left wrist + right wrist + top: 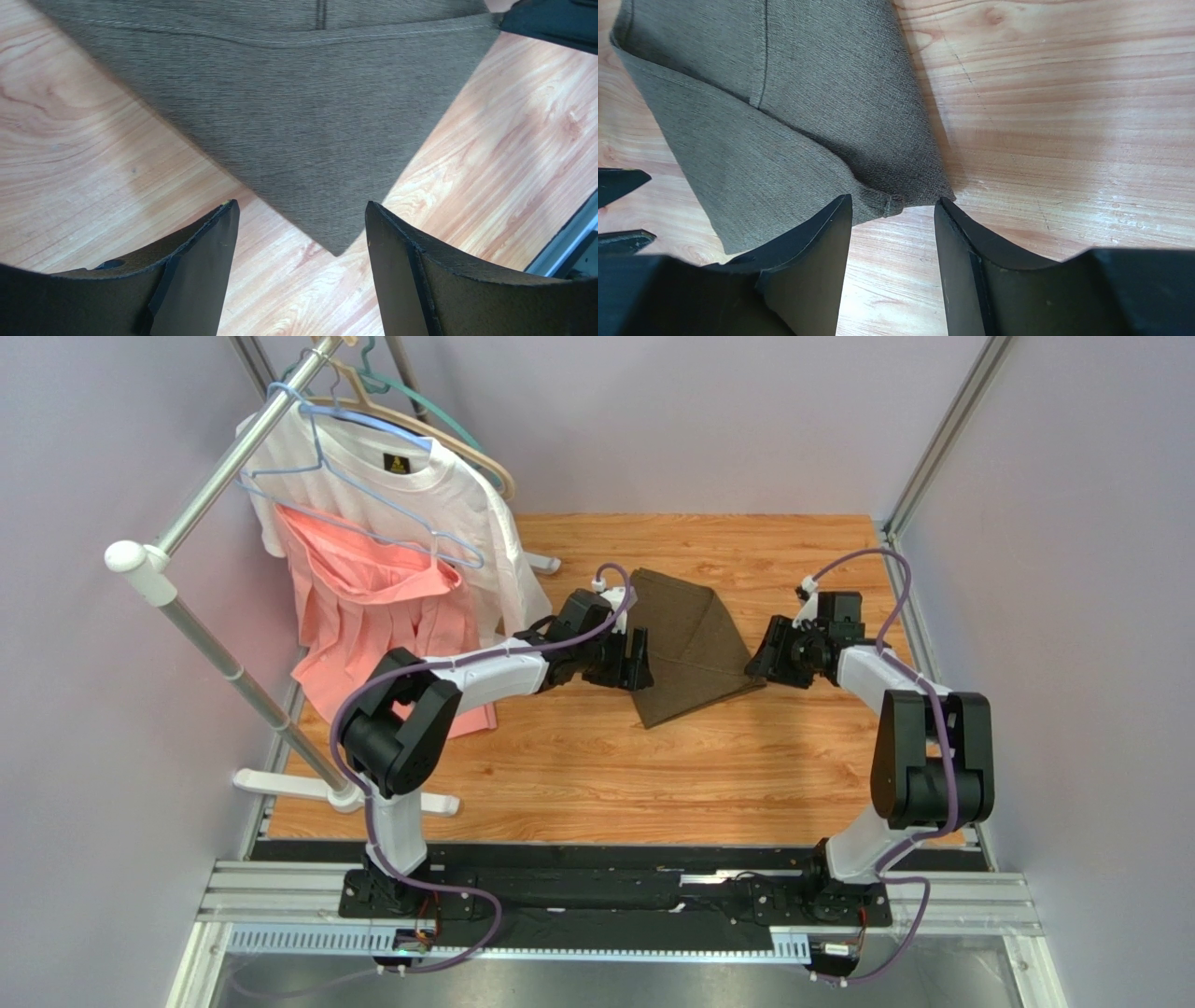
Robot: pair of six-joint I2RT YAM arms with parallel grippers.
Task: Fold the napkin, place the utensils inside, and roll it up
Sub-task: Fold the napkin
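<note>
The dark olive-brown napkin point(690, 641) lies folded into an angular shape on the wooden table point(617, 770). My left gripper point(641, 660) is open at its left edge; in the left wrist view point(300, 204) a pointed napkin corner point(302, 126) lies flat between the fingers, untouched. My right gripper point(763, 660) is open at the napkin's right corner; in the right wrist view point(893, 199) the layered, hemmed corner point(794, 105) sits just ahead of the fingertips. Neither gripper holds anything. The knife and fork are out of view.
A clothes rack point(211, 483) stands at the left with a white T-shirt point(435, 497) and a pink garment point(368, 616) on hangers; its foot point(337, 791) rests on the table's left side. A metal frame rail point(905, 609) borders the right edge.
</note>
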